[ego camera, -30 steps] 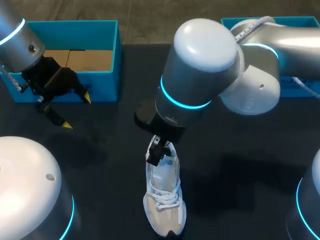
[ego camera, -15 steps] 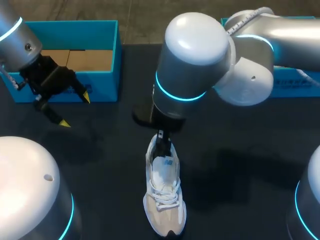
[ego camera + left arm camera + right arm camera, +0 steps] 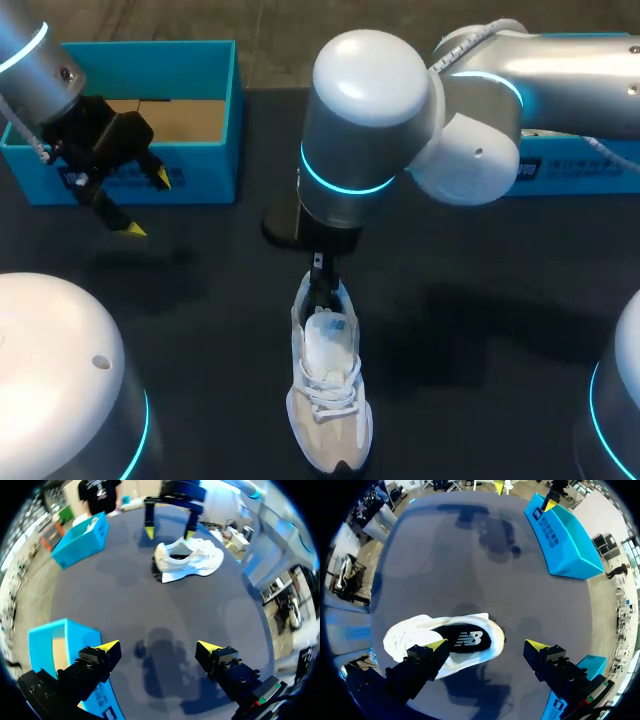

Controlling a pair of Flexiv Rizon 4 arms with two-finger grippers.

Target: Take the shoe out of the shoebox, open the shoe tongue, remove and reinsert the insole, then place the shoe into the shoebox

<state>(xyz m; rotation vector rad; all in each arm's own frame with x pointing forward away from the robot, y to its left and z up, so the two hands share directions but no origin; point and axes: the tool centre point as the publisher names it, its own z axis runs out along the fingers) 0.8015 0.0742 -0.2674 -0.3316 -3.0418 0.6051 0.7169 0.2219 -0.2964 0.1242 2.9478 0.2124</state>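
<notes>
Shoe upright; right claw spread, pointing straight down over it.

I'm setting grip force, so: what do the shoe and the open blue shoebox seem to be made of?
The shoe looks like white matte mesh or synthetic fabric, with cloth laces. The shoebox is probably cardboard: its inside floor is bare brown, the outside smooth blue.

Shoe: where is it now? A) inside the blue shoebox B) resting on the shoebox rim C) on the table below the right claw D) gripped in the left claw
C: the white shoe lies on the dark table under the open right claw, apart from the shoebox; the left claw is open and holds nothing.
</notes>
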